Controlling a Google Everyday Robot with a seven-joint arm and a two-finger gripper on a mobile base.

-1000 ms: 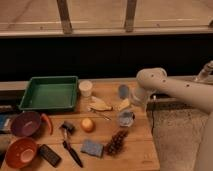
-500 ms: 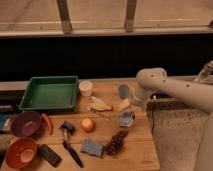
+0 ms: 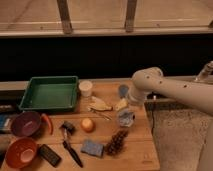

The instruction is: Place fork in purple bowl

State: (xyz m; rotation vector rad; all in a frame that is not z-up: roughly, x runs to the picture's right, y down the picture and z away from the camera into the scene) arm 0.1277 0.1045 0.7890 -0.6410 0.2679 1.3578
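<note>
The fork (image 3: 121,104) is a thin silver piece lying on the wooden table, just left of centre. My gripper (image 3: 131,101) hangs down from the white arm's elbow (image 3: 147,80) and is open. I cannot tell whether it touches the fork. The purple bowl (image 3: 26,123) stands at the table's left side, below the green tray, and looks empty.
A green tray (image 3: 50,92), a white cup (image 3: 86,88) and a larger pale yellow item (image 3: 99,104) lie at the back. An orange fruit (image 3: 88,124), a black brush (image 3: 70,145), a blue sponge (image 3: 92,148), an orange bowl (image 3: 20,152) and a crumpled cup (image 3: 126,117) lie nearer the front.
</note>
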